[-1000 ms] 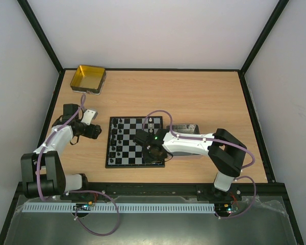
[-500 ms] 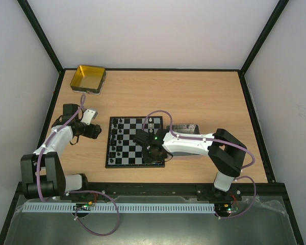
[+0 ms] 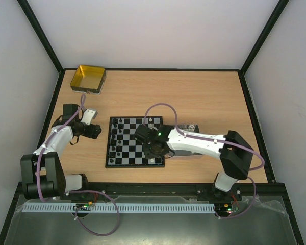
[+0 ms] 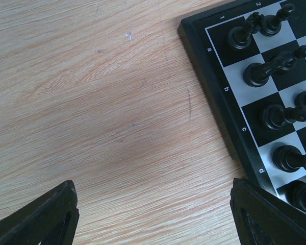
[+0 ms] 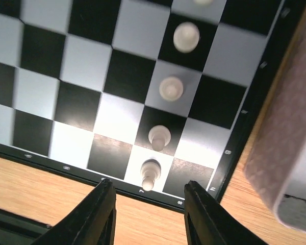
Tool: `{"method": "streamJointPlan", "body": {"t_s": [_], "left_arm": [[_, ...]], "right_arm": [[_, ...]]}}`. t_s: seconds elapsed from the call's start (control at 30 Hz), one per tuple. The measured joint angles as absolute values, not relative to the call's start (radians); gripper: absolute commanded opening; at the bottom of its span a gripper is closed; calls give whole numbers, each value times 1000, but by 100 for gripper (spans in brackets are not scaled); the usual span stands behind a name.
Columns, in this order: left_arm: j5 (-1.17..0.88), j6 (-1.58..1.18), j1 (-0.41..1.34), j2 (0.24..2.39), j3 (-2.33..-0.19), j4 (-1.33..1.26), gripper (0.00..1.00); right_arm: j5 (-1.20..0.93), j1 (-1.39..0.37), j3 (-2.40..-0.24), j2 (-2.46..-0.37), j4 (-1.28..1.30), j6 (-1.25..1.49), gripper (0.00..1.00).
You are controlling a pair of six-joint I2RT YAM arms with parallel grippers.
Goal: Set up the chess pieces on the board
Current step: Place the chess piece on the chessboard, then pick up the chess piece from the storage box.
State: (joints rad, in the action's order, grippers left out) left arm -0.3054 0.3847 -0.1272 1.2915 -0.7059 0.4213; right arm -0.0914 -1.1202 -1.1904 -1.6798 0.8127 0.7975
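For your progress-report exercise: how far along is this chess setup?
Done: black chess pieces stand in two rows on the small black-and-white checkered board; white pieces line another row. In hand: nothing; the right gripper hangs open by the end one, the left gripper open beside the board. Left: white's edge row looks bare.

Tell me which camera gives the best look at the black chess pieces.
The left wrist view: the black pieces stand close and sharp on the board's edge squares. The top external view shows them only as tiny dark dots along the board's left side. The right wrist view shows only white pieces, none black.
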Motion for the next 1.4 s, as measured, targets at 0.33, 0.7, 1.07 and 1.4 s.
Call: {"method": "streamJointPlan", "body": {"t_s": [0.33,0.7,1.07,1.4], "left_arm": [[-306,385,-127,1284,-706,422,82],[-322,385,-127,1262,-706,436,82],[-323,385,-127,1256,-706,435,82],[-323,385,-127,1258,-706,435,81]], "right_arm": [[-19,-771,-1186,-1477,840,738,35],[-1,-517,-1140,-1504,822,682,34],[-58,-498,-1131,-1540,785,658,31],[-52,-594,-1166,-1649,772,653,31]]}}
